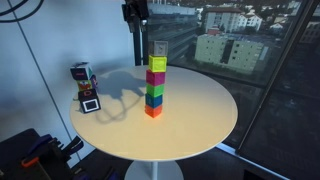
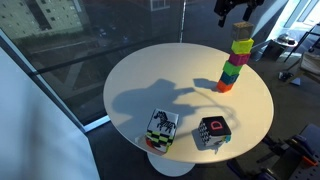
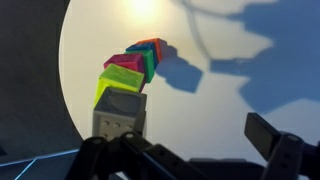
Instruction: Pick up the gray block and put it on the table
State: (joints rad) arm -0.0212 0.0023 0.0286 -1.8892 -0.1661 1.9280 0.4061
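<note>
Gripper (image 3: 175, 138) released, fingers wide apart, above stack (image 3: 138, 62). Gray block (image 3: 120, 112) tops stack, lower left of wrist view. Best: centre jaws over block, descend straight, avoid toppling stack.

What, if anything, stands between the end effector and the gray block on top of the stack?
Nothing visible does. The open end effector hangs above the gray block, with only air between them. In the wrist view the block's top shows uncovered.
</note>
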